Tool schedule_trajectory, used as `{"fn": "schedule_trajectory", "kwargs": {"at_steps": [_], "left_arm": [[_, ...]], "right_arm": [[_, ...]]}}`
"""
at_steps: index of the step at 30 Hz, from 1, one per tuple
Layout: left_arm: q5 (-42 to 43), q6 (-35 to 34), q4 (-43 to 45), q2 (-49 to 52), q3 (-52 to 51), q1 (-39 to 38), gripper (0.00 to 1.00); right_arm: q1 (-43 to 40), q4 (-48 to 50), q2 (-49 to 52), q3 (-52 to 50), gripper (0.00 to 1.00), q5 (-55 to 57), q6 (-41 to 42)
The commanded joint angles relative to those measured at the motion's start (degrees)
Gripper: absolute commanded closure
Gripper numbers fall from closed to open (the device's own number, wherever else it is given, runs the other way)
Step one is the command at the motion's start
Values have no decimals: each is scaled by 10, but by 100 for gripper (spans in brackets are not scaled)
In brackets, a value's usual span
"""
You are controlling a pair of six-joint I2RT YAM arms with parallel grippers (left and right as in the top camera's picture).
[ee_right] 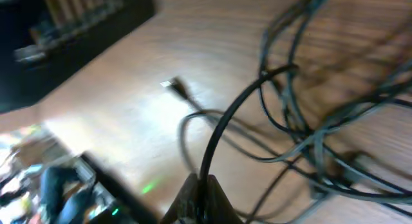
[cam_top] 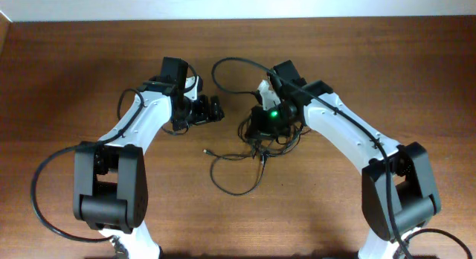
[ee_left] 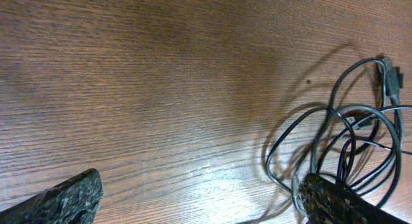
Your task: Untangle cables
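Note:
A tangle of thin black cables (cam_top: 256,151) lies mid-table, with a loose loop (cam_top: 238,177) toward the front and a small plug (cam_top: 207,150) at its left. My right gripper (cam_top: 262,125) sits over the tangle, shut on one black cable (ee_right: 225,127) that rises from between its fingers (ee_right: 201,185). More loops (ee_right: 322,140) and a silver-tipped plug (ee_right: 171,85) show in the right wrist view. My left gripper (cam_top: 212,110) is open and empty, left of the tangle. Its fingers (ee_left: 199,198) are wide apart, with the cable loops (ee_left: 341,140) beside the right finger.
A thicker black arm cable (cam_top: 238,65) arcs over the right arm. The wooden table (cam_top: 74,73) runs to a pale back edge. Both arm bases (cam_top: 108,192) stand at the front corners.

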Motion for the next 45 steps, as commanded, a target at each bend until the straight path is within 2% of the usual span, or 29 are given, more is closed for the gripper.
{"fn": "schedule_trajectory", "kwargs": {"at_steps": [1,4,6,10,12,13,14,15,16,17,19,21,22,23,24,25,27,30,32,34,38,39,40,41,42,45], "left_arm": [[-6,2,2,2,8,1,1],[0,-10,4,2,8,1,1],[36,-9,13,2,8,1,0],[138,63,30,2,8,1,0],[149,68,30,2,8,1,0],[149,70,30,2,8,1,5],[149,70,30,2,8,1,23],[149,70,30,2,8,1,58],[149,70,30,2,8,1,85],[149,70,30,2,8,1,92],[149,70,30,2,8,1,88],[150,70,29,2,8,1,78],[150,70,29,2,8,2,67],[159,76,27,2,8,3,61],[221,120,27,2,8,8,52],[276,146,27,2,8,15,47],[387,170,25,2,8,41,36],[446,170,26,2,8,48,33],[446,170,28,3,8,38,25],[443,170,41,3,8,27,23],[442,165,71,3,8,2,22],[442,165,73,3,8,-2,27],[440,165,73,3,8,-3,40],[430,165,72,3,8,-3,57],[415,164,71,3,8,-3,67],[353,152,62,3,8,-3,75]], "right_arm": [[15,-4,-80,30,96,-59,-72],[21,-4,-165,30,96,-59,-84],[21,-4,-190,30,96,-59,-84],[19,9,-218,30,96,-59,-81],[4,20,-219,30,96,-59,-21],[-9,20,-219,30,96,-59,10],[-16,20,-219,30,96,-60,16],[-26,19,-219,30,96,-73,16],[-32,17,-219,30,96,-85,16],[-36,13,-219,30,96,-87,15],[-36,5,-217,30,96,-82,2],[-36,-12,-215,30,96,-43,3],[-37,-25,-214,30,96,5,3],[-37,-33,-214,30,96,31,3],[-36,-53,-214,30,96,71,3],[-36,-61,-213,30,96,84,3],[-35,-74,-213,29,96,99,2],[-35,-82,-203,27,96,99,3],[-35,-84,-184,27,96,98,3],[-35,-84,-167,27,96,95,3],[-14,-84,-151,27,96,92,3],[-9,-83,-151,27,96,92,3],[-8,-84,-151,27,96,92,3],[-8,-84,-151,27,96,92,3],[-8,-84,-151,27,96,92,3],[-8,-86,-151,27,96,92,3]]}}
